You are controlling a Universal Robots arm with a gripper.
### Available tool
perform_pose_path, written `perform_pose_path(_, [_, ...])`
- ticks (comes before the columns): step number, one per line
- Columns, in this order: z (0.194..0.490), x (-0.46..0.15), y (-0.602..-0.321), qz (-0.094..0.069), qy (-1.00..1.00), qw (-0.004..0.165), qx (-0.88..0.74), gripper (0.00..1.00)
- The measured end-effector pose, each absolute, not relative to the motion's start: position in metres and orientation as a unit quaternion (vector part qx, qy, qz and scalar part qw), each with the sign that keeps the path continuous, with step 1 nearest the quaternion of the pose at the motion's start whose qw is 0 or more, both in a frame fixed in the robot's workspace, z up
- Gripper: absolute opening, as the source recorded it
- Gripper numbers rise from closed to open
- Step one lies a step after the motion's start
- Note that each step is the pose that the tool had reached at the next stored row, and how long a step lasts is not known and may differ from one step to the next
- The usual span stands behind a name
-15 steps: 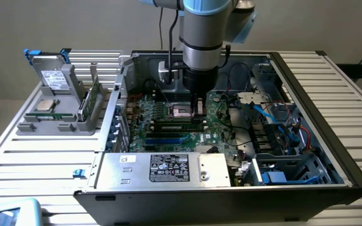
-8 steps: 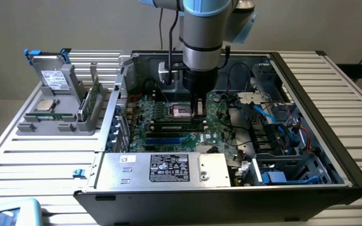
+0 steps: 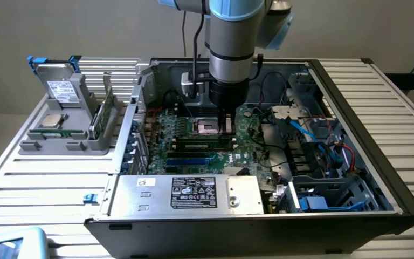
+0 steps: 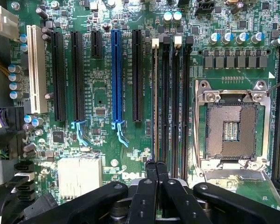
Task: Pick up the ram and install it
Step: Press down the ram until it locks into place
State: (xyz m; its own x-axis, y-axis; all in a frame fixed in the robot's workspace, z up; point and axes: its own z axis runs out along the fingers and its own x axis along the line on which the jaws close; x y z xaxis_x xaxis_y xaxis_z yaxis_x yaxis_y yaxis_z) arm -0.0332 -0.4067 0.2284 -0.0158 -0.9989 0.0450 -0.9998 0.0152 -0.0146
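The ram [image 4: 155, 102] shows edge-on as a thin line standing in the memory slot nearest the black expansion slots, its far end at a white latch [image 4: 155, 42]. Its near end runs behind my fingertips. My gripper [image 4: 157, 171] is shut on nothing, fingers pressed close together. In the exterior view, the gripper [image 3: 226, 128] reaches straight down into the open computer case, onto the motherboard [image 3: 192, 156] just beside the CPU socket [image 3: 211, 128].
The empty CPU socket [image 4: 232, 126] lies close beside the memory slots, with more empty black slots [image 4: 175, 102] between them. A blue slot [image 4: 116, 77] and black expansion slots flank the other side. A grey holder [image 3: 63, 135] outside the case carries another green board [image 3: 105, 116]. Cables [image 3: 315, 135] crowd the exterior view's right.
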Motion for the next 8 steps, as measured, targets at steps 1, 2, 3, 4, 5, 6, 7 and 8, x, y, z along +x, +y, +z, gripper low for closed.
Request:
perform_pose_path(1, [0.2283, -0.0332, -0.4067, 0.021, -0.712, 0.011, 0.701, 0.11])
perform_pose_path(2, [0.2282, -0.0331, -0.4066, 0.021, -0.712, 0.011, 0.701, 0.11])
perform_pose_path(3, [0.2280, -0.0331, -0.4066, 0.021, -0.712, 0.011, 0.701, 0.11])
perform_pose_path(4, [0.2279, -0.0331, -0.4066, 0.021, -0.712, 0.011, 0.701, 0.11])
perform_pose_path(5, [0.2278, -0.0331, -0.4066, 0.021, -0.712, 0.011, 0.701, 0.11])
perform_pose_path(6, [0.2276, -0.0332, -0.4067, 0.021, -0.712, 0.011, 0.701, 0.11])
perform_pose_path(7, [0.2276, -0.0332, -0.4068, 0.021, -0.712, 0.011, 0.701, 0.11])
perform_pose_path(8, [0.2275, -0.0332, -0.4069, 0.021, -0.712, 0.011, 0.701, 0.11])
